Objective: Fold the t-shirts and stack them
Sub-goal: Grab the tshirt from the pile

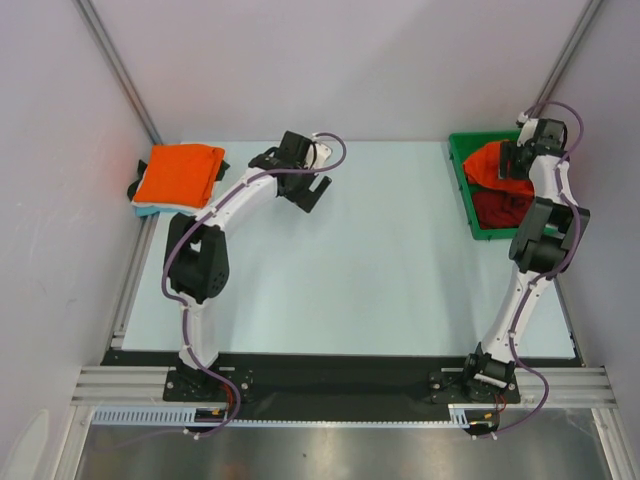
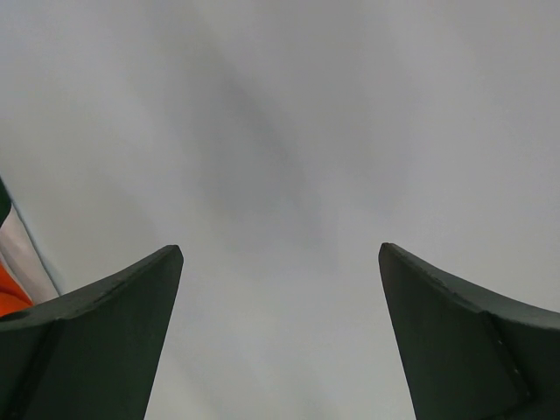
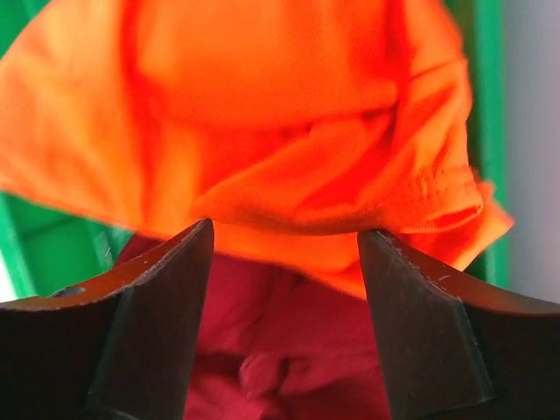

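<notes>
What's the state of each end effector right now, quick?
Left end effector: open, holding nothing.
Right end effector: open, poised at the orange t-shirt, not gripping it.

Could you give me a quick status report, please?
Left end effector open, empty. Right end effector open over orange t-shirt in green tray. Nothing in the way.
</notes>
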Action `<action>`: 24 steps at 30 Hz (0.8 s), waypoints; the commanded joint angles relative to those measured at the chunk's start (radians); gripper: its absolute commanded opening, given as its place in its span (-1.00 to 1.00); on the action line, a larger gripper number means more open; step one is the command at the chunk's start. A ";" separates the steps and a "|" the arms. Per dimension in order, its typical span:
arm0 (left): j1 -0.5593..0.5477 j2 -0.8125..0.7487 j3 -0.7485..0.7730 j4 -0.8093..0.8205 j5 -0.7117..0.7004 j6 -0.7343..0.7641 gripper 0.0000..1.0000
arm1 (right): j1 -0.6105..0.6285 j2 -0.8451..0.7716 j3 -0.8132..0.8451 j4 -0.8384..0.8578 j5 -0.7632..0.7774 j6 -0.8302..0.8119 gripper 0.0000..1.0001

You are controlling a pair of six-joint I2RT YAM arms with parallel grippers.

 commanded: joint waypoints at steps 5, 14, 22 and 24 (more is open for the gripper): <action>-0.028 -0.048 -0.028 0.014 -0.047 0.049 1.00 | -0.009 0.062 0.124 0.114 0.029 -0.030 0.18; -0.066 -0.026 0.012 0.012 -0.067 0.058 1.00 | -0.010 0.047 0.138 0.094 0.003 -0.073 -1.00; -0.057 -0.072 0.006 0.030 -0.099 0.046 1.00 | -0.006 -0.235 0.095 0.093 -0.124 -0.031 -1.00; -0.041 -0.088 -0.020 0.035 -0.097 0.051 1.00 | 0.002 -0.321 0.095 0.091 -0.160 -0.024 -1.00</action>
